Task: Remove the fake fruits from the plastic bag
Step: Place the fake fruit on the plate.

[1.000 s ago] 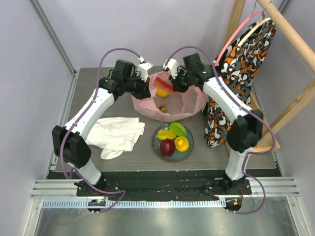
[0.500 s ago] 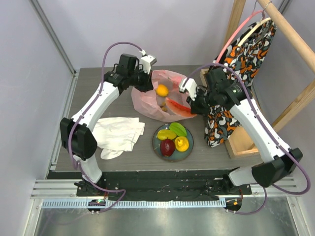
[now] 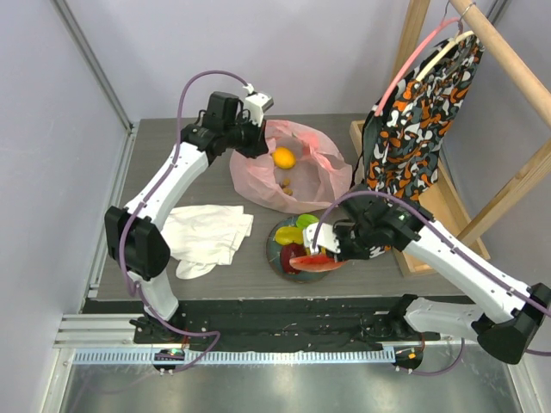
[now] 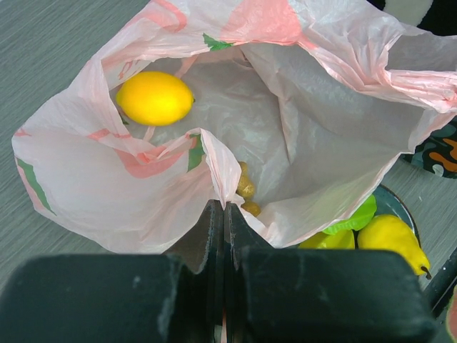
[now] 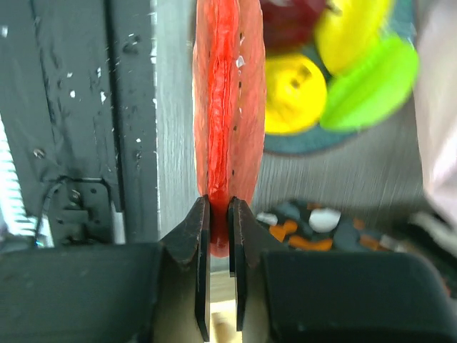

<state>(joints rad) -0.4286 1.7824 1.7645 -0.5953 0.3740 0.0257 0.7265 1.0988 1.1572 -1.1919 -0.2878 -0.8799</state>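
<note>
the thin translucent pink plastic bag (image 3: 258, 185) lies mouth-open on the grey worktop (image 3: 250, 262), its rim pinched in the left tool (image 4: 223, 212). the right tool (image 5: 218, 207) clamps the red plastic watermelon slice (image 5: 227, 93), whose long axis runs straight out from the fingers, over the dark round plate's (image 3: 272, 248) near rim.

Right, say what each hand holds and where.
The left hand pinches the plastic bag by a fold of its rim. The right hand grips the watermelon slice at one end, across its flat sides.

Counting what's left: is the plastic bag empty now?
No, a yellow fruit and small brownish grapes lie inside the plastic bag.
</note>
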